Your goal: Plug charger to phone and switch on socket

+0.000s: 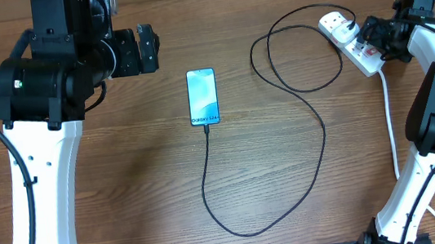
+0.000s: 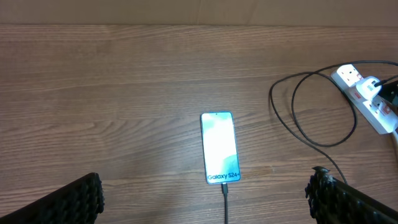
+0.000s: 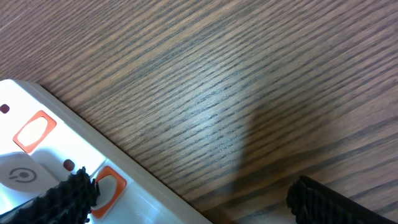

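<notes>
Attention belongs on the socket (image 1: 348, 40), which lies at the far right of the tabletop (image 1: 126, 182). The phone (image 1: 203, 96) lies face up in the middle with its screen lit. The charger (image 1: 319, 139) meets the phone's near end, then loops out to the right and back up to the socket, so the plugging-in looks done and the switch looks like the step in hand. The right hand (image 1: 374, 41) hovers at the socket with its fingers wide apart and nothing between them. In the wrist view one finger (image 3: 67, 200) sits just beside an orange-red switch (image 3: 109, 186), and a second switch (image 3: 34, 132) shows farther along the strip. To do this well, first settle which switch serves the outlet the charger occupies, which these views do not make plain. Then bring one fingertip squarely over that rocker and press straight down, not sideways, since the strip looks light and could slide or tip. Closing the fingers first would likely give a firmer, narrower point. The left hand (image 1: 140, 50), also spread open and empty, hangs to the far left of the phone and need not move.
</notes>
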### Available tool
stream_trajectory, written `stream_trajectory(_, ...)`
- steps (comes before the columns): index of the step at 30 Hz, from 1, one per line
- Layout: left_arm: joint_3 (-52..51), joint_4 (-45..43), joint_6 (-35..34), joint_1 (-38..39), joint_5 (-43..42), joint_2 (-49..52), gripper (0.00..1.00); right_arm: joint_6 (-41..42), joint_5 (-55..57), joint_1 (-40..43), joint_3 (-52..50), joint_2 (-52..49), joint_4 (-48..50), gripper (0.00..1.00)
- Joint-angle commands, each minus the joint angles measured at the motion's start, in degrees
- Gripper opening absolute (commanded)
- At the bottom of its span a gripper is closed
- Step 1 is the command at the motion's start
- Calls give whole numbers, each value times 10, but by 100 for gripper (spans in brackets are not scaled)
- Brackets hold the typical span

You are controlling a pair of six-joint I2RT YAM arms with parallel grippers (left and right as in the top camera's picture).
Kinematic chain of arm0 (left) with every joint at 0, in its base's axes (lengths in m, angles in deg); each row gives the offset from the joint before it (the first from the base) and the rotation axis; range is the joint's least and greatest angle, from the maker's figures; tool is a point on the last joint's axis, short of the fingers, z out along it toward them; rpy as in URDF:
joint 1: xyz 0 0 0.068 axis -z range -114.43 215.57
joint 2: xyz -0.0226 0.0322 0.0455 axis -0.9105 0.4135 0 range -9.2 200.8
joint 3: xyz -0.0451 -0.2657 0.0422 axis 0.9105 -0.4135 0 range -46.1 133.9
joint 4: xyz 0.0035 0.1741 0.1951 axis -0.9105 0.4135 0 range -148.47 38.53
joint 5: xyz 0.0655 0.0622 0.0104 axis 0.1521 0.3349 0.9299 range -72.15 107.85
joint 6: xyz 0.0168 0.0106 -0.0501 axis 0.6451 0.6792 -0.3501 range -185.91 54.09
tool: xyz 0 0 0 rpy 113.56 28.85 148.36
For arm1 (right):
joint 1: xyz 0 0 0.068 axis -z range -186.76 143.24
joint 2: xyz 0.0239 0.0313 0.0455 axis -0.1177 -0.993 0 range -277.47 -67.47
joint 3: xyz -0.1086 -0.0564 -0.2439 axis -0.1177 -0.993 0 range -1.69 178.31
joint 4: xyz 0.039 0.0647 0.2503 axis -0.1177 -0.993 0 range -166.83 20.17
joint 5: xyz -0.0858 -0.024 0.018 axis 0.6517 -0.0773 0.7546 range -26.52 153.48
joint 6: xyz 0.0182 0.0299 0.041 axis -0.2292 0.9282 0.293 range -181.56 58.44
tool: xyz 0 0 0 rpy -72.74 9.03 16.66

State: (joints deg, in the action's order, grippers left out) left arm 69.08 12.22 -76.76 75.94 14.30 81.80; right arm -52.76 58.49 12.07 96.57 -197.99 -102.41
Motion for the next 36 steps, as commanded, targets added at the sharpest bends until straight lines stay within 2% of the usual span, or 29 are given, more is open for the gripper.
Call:
stream_trajectory(1, 0, -2, -10, -2, 8, 2, 100, -14, -24, -8, -8, -33, -19, 100)
stream_trajectory(23, 0, -2, -10, -2, 8, 2, 100, -13, -41, -8, -3, -30, -55, 100)
stream_trajectory(28, 0, -2, -10, -2, 8, 2, 100, 18, -40, 0, 1, 25, -94, 100)
stream_trajectory(36, 0, -2, -10, -2, 8, 2, 100, 50, 19, 9, 1, 196, -203, 100)
